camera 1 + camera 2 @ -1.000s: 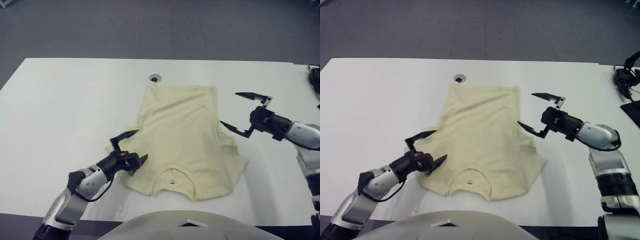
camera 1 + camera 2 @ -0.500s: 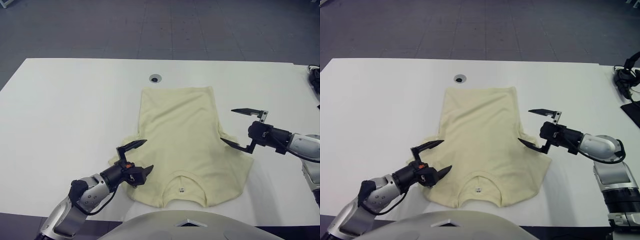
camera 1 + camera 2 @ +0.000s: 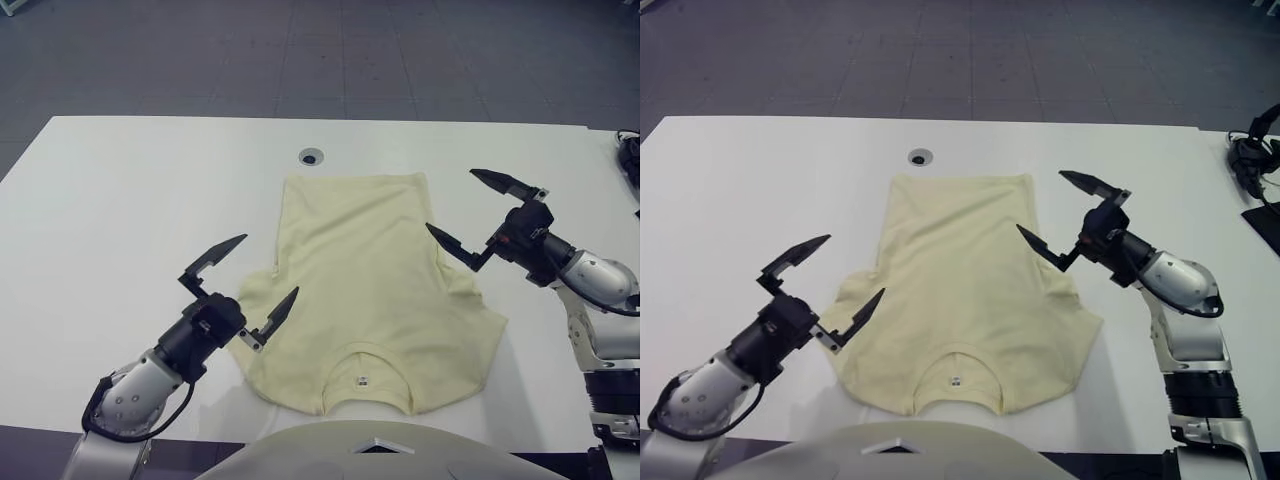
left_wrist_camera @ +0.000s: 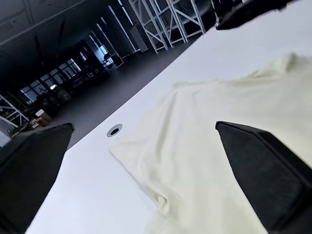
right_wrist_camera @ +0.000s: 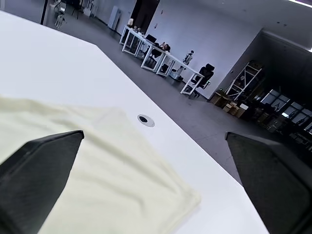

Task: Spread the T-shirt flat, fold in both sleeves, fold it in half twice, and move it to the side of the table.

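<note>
The shirt (image 3: 375, 280) looks light, limp, bunch-prone; I'd pinch left sleeve (image 3: 255, 300) and right sleeve (image 3: 468, 292) at outer edges, left fingers (image 3: 215, 256) and right fingers (image 3: 500, 183) spread apart, empty, flanking it.

Grommet, cables, floor

A round cable grommet (image 3: 311, 156) is the landmark: black cables (image 3: 1246, 154) lie well to its right, grey tiled floor (image 3: 300, 50) stretches beyond it, metal racks (image 4: 163, 19) farther off.

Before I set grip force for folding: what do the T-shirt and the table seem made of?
T-shirt: soft matte knit, probably cotton, pale yellow; it creases and bunches at the sleeves.
Table: hard, smooth white top, likely laminate; flat, even surface with a round cable hole.
</note>
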Robot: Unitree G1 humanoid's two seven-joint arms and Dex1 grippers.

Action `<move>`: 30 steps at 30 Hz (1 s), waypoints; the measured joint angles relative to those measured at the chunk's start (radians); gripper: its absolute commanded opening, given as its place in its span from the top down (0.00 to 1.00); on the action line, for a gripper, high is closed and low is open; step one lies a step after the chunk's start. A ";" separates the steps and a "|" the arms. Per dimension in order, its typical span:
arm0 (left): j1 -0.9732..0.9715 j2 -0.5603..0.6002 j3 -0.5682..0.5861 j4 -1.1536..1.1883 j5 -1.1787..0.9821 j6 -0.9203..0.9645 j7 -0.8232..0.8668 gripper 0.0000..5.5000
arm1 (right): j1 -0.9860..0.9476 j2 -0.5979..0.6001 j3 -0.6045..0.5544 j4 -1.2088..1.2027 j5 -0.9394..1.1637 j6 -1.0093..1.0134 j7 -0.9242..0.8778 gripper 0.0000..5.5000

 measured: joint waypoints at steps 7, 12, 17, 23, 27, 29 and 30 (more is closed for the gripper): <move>0.198 -0.257 0.022 -0.038 -0.380 0.135 0.197 0.02 | -0.009 0.039 -0.043 -0.021 0.015 0.042 -0.045 0.02; 0.233 -0.382 0.018 0.031 -0.507 0.163 0.272 0.02 | -0.020 0.053 -0.050 -0.026 0.013 0.050 -0.064 0.02; 0.241 -0.425 -0.006 0.113 -0.496 0.204 0.303 0.02 | -0.032 0.056 -0.054 -0.026 0.008 0.057 -0.069 0.02; 0.253 -0.438 -0.051 0.153 -0.415 0.239 0.312 0.20 | -0.042 0.056 -0.054 -0.024 -0.004 0.058 -0.066 0.02; 0.249 -0.440 -0.052 0.166 -0.380 0.237 0.313 0.32 | -0.044 0.056 -0.054 -0.019 -0.008 0.062 -0.061 0.02; 0.248 -0.442 -0.051 0.171 -0.376 0.236 0.313 0.39 | -0.044 0.056 -0.054 -0.019 -0.009 0.062 -0.060 0.02; 0.246 -0.445 -0.051 0.175 -0.375 0.235 0.312 0.42 | -0.044 0.056 -0.054 -0.019 -0.010 0.062 -0.060 0.02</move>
